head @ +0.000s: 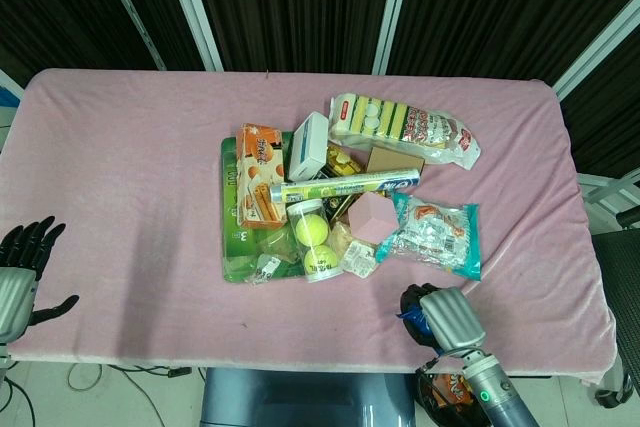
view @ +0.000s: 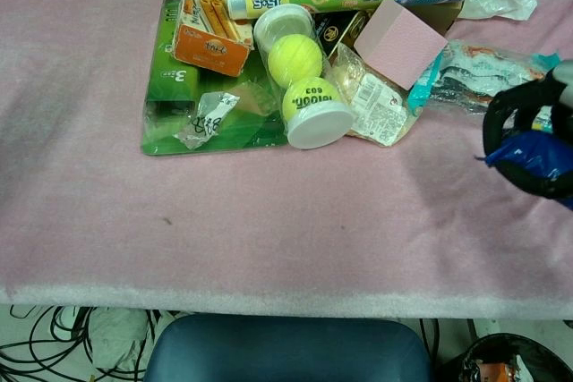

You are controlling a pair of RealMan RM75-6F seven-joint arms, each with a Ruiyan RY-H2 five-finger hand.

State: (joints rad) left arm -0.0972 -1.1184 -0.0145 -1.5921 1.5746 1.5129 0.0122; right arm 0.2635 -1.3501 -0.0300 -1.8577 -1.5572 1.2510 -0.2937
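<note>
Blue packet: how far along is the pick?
Done: the right hand grips the blue packet, fingers curled around it, raised off the pink cloth in the chest view. In hand: only that packet. Left: the pile with the tennis ball tube lies untouched; the left hand holds nothing, fingers spread.

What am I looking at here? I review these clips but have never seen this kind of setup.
This is a two-armed robot with finger hands, working at a table under a pink cloth. One picture looks down from the robot's head, the other from its chest, closer to the table edge. The right hand has its dark fingers curled around a blue packet and holds it above the cloth. The left hand waits at the table's near left corner, fingers spread and holding nothing. In the middle lies a heap of goods: a clear tube of tennis balls, a green box, an orange snack box, a pink block and sponge packs.
</note>
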